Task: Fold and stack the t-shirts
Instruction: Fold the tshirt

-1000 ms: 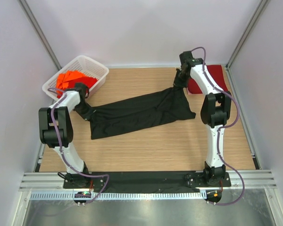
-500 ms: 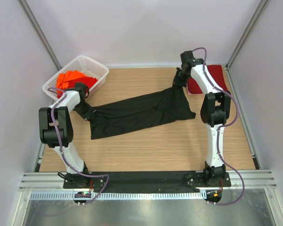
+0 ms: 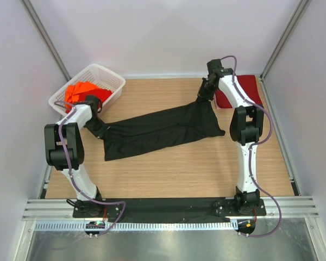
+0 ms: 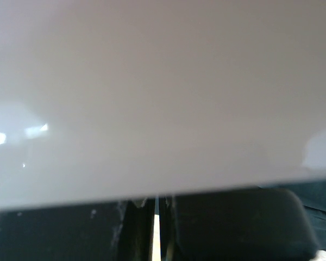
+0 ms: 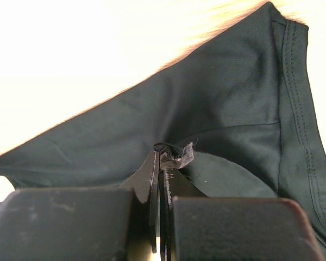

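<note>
You have the black shirt [image 3: 157, 130] pulled long across the middle of the surface [image 3: 179, 174], left end effector [image 3: 101, 130] and right end effector [image 3: 202, 96] each clamped shut on one end, seemingly to flatten it for folding.

The top camera looks down from behind both arms [image 3: 244, 125]. Wrist cameras sit close behind the left gripper [image 4: 155, 204] and right gripper [image 5: 162, 160]; right and top views share the black t-shirt [image 5: 217, 109].

black shirt [image 3: 160, 130]: pulled out long, middle | dark red shirt [image 3: 252, 85]: far right corner, maybe folded | orange-red shirts [image 3: 81, 91]: heaped in basket [image 3: 113, 93]
</note>
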Robot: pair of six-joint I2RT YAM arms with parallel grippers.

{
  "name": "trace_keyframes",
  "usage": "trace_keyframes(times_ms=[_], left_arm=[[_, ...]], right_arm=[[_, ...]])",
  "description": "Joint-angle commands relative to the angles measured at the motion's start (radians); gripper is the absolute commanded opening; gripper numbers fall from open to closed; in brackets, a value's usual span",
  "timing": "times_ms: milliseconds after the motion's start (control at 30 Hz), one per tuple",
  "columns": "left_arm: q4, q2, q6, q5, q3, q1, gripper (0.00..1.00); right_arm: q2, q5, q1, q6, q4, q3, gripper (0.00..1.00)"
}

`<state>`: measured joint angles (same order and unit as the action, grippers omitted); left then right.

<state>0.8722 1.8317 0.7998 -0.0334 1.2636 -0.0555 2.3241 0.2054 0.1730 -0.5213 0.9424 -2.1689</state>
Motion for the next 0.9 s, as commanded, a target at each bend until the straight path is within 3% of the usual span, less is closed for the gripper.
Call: trace_keyframes(times_ms=[0,300,433,500,533,600,633,733,867], left_arm=[[-0.007,0.001,0.001,-0.01,0.031,-0.007,0.0],[-0.009,-0.002,0.007,-0.025,0.028,-0.009,0.0],[-0.009,-0.014,0.009,-0.039,0.028,-0.009,0.18],[0.005,-0.037,0.009,-0.049,0.037,-0.007,0.31],[0.01,-0.048,0.009,-0.052,0.04,-0.009,0.38],[0.025,-0.092,0.006,-0.069,0.048,-0.009,0.42],[0.031,-0.107,0.001,-0.072,0.054,-0.007,0.43],[0.033,-0.196,-0.014,-0.05,0.04,-0.006,0.45],[-0.044,-0.314,-0.047,0.086,-0.061,0.006,0.45]], right_arm=[[0.015,0.012,-0.015,0.001,-0.028,-0.043,0.01],[0.055,0.057,-0.03,-0.003,-0.053,-0.069,0.02],[0.076,0.072,-0.032,-0.008,-0.065,-0.083,0.07],[0.086,0.081,-0.032,-0.014,-0.063,-0.104,0.1],[0.093,0.084,-0.035,-0.017,-0.062,-0.111,0.15],[0.098,0.089,-0.036,-0.032,-0.054,-0.132,0.2],[0.096,0.094,-0.038,-0.043,-0.05,-0.137,0.3],[0.081,0.092,-0.038,-0.039,-0.028,-0.144,0.48],[0.029,0.074,-0.036,0.007,0.012,-0.106,0.58]])
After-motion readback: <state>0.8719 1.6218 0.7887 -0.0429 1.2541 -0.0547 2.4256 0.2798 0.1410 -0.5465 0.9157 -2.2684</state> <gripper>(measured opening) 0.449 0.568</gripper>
